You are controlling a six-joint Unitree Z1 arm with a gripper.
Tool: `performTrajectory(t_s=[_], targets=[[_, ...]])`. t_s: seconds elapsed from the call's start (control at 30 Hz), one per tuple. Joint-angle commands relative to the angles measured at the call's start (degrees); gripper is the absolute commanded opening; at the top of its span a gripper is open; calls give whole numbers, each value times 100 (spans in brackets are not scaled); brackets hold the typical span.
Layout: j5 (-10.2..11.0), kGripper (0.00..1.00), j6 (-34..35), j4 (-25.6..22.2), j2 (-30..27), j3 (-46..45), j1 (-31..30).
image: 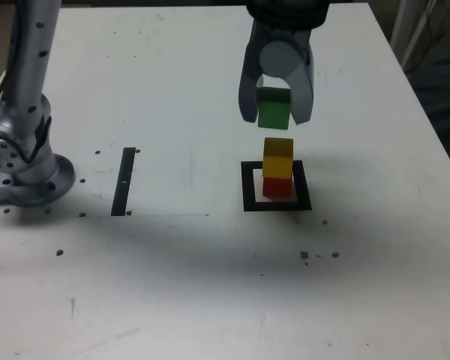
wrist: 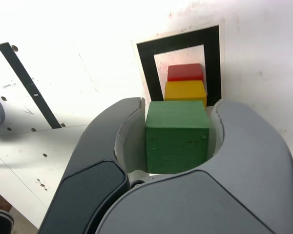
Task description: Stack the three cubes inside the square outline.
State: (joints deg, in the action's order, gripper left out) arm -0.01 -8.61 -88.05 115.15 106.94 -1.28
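Observation:
Inside the square outline [image: 248, 187] [wrist: 212, 58] a yellow cube [image: 277, 157] [wrist: 184, 91] rests on a red cube [image: 277, 187] [wrist: 185, 72]. My gripper [image: 274, 116] [wrist: 177, 114] hangs in the air directly over that pair, shut on the green cube [image: 273, 109] [wrist: 176, 136]. In the exterior view a small gap separates the green cube's underside from the yellow cube's top. The wrist view looks down past the held green cube onto the two stacked cubes.
A narrow black strip [image: 124, 181] [wrist: 27, 83] lies on the white table [image: 210, 285], to the outline's left in the exterior view. The arm's grey base [image: 22, 161] stands at that view's far left. Small dark specks dot the table surface.

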Motion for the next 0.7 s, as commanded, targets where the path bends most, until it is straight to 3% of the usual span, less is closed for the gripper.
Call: performTrajectory(t_s=[0.0, 0.67], targets=[[-27, 30, 15, 33, 3, -13, -25], [-248, 31, 17, 262, 152, -147, -83]])
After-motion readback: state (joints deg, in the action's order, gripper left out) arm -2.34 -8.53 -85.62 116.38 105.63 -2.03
